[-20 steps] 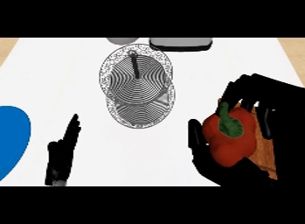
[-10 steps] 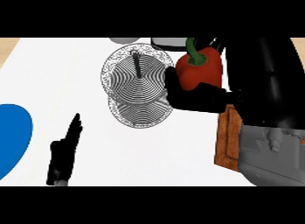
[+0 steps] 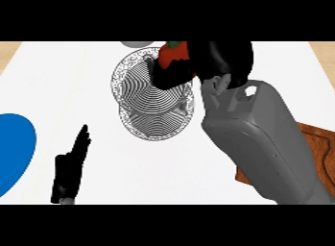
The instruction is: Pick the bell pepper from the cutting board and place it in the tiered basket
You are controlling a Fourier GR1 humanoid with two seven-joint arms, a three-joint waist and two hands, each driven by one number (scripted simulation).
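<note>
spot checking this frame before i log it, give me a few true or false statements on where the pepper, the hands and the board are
1. The right hand is curled round the bell pepper. True.
2. The bell pepper lies on the cutting board. False: the right hand holds it against the far edge of the tiered basket.
3. The left hand grips the blue plate. False: it rests open beside the plate and holds nothing.
4. The right forearm hides part of the cutting board. True.
</note>
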